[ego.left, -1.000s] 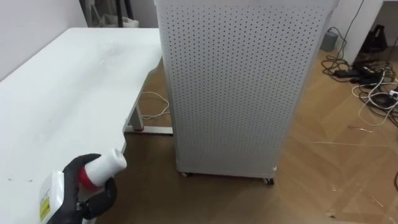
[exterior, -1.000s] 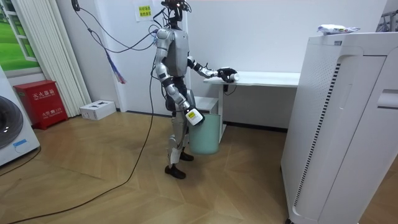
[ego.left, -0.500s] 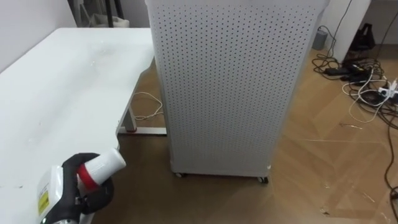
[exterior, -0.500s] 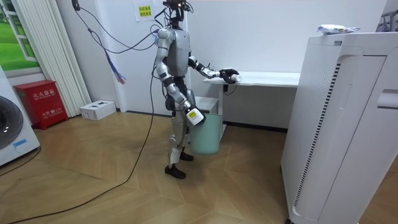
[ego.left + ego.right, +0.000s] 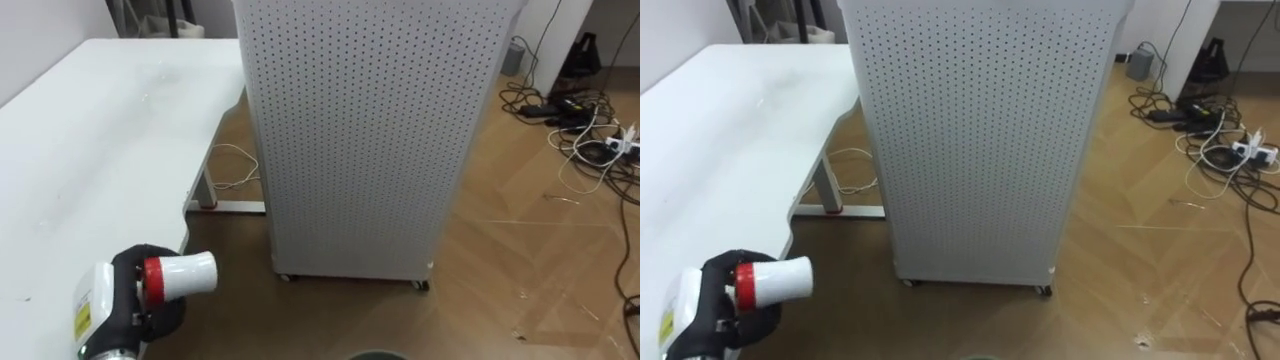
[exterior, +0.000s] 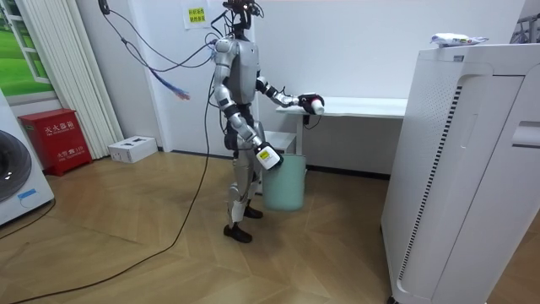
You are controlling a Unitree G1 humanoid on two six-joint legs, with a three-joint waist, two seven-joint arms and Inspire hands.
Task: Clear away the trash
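At counter edge: gripping white bottle in curled left hand, risking floor drop if loosening short of bin.

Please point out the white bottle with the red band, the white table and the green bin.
white bottle (image 5: 190,275), left eye view, on its white body.
white table (image 5: 100,140), left eye view, on its bare top.
green bin (image 6: 287,184), room view, on its side wall.

White table at L. Wood floor w/ perforated cabinet on casters, cables at R, bin.
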